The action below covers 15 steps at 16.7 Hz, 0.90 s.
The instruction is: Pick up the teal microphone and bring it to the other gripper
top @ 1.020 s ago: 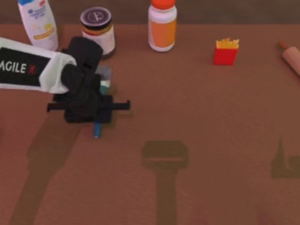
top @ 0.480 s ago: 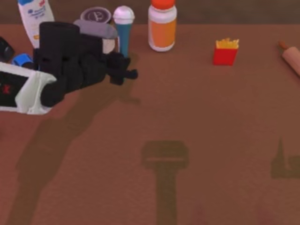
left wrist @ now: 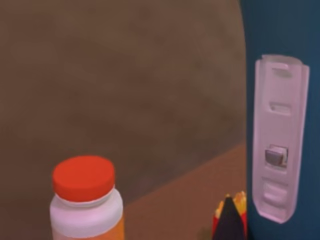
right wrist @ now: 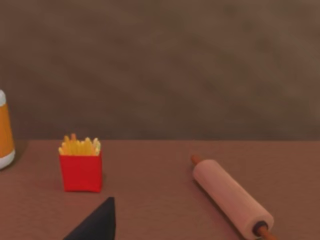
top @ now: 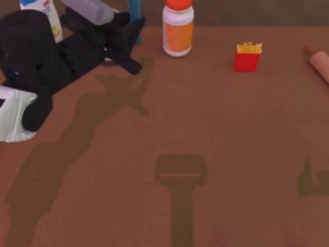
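Teal microphone stands upright, clamped in my left gripper, lifted clear for handing to the right arm.

A brown table is carrying everything here. Along its far edge, an orange bottle with a red cap is standing upright, and a white bottle is standing at the far left, partly hidden. To the right of the orange bottle, well apart, a red carton of toy fries is sitting upright. At the right edge, a pale rolling pin is lying flat, angled.
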{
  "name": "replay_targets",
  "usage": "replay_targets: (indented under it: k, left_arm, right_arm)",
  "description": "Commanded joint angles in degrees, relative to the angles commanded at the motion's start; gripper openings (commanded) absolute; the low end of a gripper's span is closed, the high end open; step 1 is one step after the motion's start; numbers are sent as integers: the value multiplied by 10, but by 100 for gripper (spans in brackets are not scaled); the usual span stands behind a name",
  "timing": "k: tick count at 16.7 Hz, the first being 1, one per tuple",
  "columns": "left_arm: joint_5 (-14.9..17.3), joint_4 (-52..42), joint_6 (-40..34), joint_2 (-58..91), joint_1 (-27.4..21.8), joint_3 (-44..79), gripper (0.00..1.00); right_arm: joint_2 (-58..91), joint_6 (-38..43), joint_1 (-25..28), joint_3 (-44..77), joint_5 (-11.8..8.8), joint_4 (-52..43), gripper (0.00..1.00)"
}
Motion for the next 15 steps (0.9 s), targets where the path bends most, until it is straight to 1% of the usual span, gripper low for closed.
replay_targets:
  k: [4,6,7,9,14,15]
  left_arm:
    - [3,6,2,-3,0,-2,0]
    - [-1,5,2,-2,-5,0,0]
    - [-8,7,1,-6,-12,-3,0]
    - [-38,17,-2,-20,-40,-15,0]
    - [-151,51,-19,-70,-142,-58,0]
    - [-168,57,-21,-78,-159,-64,0]
  right_arm:
    - [0,0,0,0,0,0,100]
    - [0,0,0,0,0,0,100]
    - [0,0,0,0,0,0,100]
    - [0,0,0,0,0,0,100]
    - [0,0,0,0,0,0,100]
    - [0,0,0,0,0,0,100]
